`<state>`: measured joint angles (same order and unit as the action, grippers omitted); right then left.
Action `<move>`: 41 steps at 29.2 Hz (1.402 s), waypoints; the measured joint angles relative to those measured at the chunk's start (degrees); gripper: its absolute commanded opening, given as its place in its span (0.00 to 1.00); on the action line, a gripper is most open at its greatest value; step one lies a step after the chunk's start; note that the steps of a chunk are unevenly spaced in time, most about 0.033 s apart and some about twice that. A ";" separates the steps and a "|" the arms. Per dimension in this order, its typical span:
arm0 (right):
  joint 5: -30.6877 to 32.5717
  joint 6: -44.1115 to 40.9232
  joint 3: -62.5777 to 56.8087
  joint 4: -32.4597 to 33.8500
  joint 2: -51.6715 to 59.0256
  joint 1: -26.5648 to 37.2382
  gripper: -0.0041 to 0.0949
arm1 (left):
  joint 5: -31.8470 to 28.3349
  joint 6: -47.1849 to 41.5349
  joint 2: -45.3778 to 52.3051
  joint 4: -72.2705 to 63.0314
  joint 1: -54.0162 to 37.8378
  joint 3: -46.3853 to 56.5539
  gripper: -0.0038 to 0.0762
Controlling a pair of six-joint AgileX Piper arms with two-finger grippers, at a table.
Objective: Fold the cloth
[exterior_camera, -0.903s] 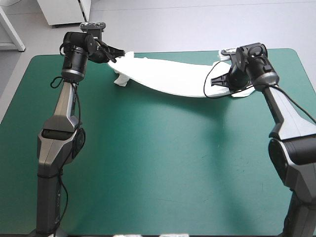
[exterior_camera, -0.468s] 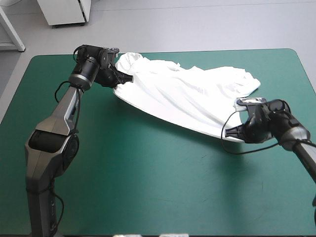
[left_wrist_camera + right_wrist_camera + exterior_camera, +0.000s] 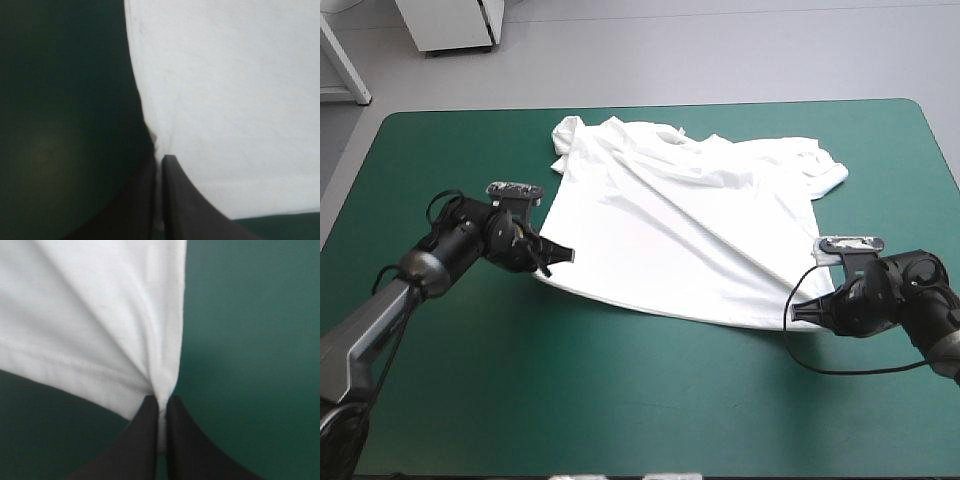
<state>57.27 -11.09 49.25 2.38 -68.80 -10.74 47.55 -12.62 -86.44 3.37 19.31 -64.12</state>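
So the T-shirt [image 3: 690,230] is held up by its hem over the teal-green cover [image 3: 620,400], far end still bunched, up in the 12 o'clock half of the table, collar at 12, with a few creases across it. Left gripper [image 3: 558,257] is pinched tight on the hem corner at the shirt's 8 o'clock, right gripper [image 3: 807,311] same deal at 4 o'clock. I'd say the spreading is still going on and no fold is made yet, so basically all the folding is left

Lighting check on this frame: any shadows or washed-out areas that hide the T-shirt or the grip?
High view: even light, T-shirt creases readable, a slight shadow along its near hem. Left wrist view: teal-green cover beside the left hand lies in deep shade, cloth almost featureless. Right wrist view: evenly lit, hem stitching shows at the right hand.
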 measured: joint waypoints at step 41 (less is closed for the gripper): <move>13.42 -0.90 -18.78 -17.33 32.29 0.00 0.51 | 17.36 -21.76 41.68 -8.93 21.50 36.31 0.28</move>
<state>70.69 -12.00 30.47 -14.96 -36.51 -10.74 64.91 -34.38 -44.77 -5.56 40.81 -27.81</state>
